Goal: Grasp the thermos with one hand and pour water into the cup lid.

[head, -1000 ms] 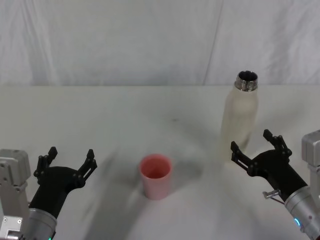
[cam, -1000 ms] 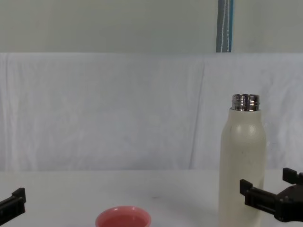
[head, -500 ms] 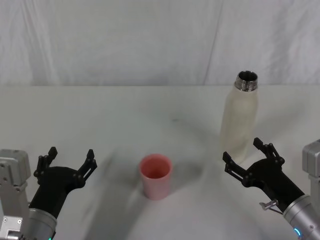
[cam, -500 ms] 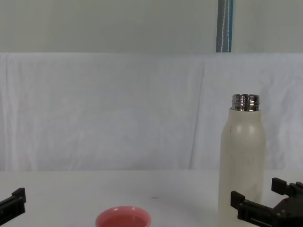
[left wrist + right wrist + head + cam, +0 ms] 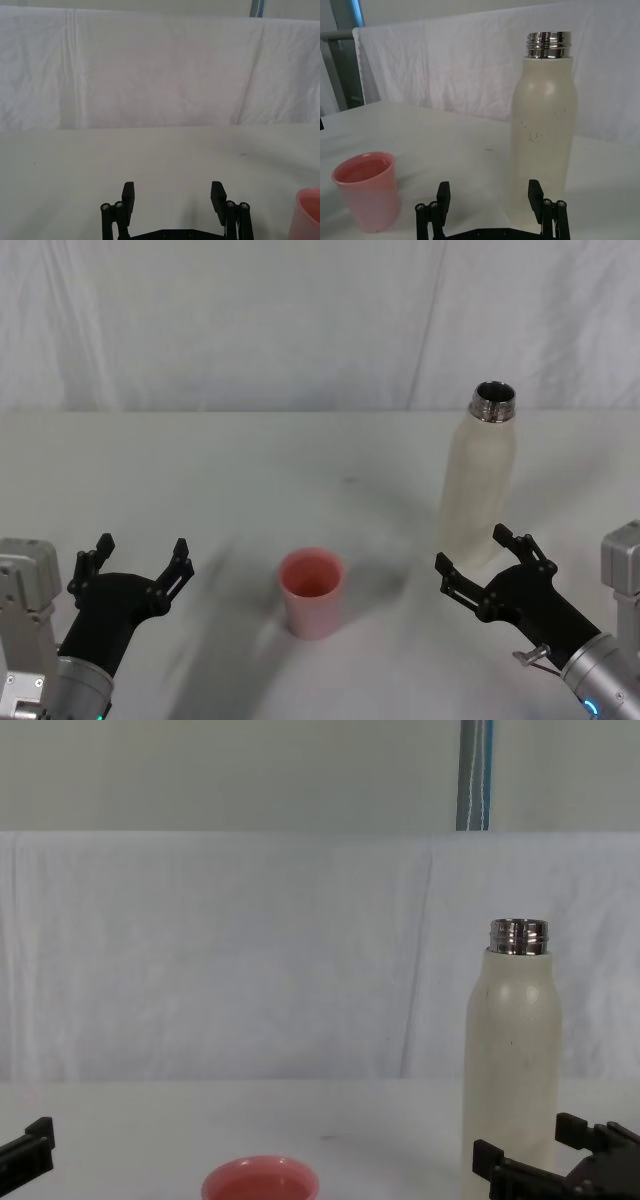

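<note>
A wrinkled white cloth backdrop [image 5: 250,960] is hanging behind the pale matte white surface [image 5: 250,470], meeting its far edge. Above the cloth, a plain greyish-green wall [image 5: 220,775] is showing, and a narrow blue vertical strip [image 5: 476,775] is running down it.

Looks like a robot test lab, not a home or kitchen: plain white table [image 5: 200,470] backed by a creased white cloth backdrop [image 5: 250,950] hung as a screen, with bare pale wall [image 5: 200,770] and a blue-grey upright pole [image 5: 475,775] showing above the cloth's top edge. Staged props only, a thermos [image 5: 480,480] and a pink cup lid [image 5: 311,590], set between two black pincers, left pincer [image 5: 137,561] and right pincer [image 5: 482,558]. No furniture, appliances or household clutter near the table.
</note>
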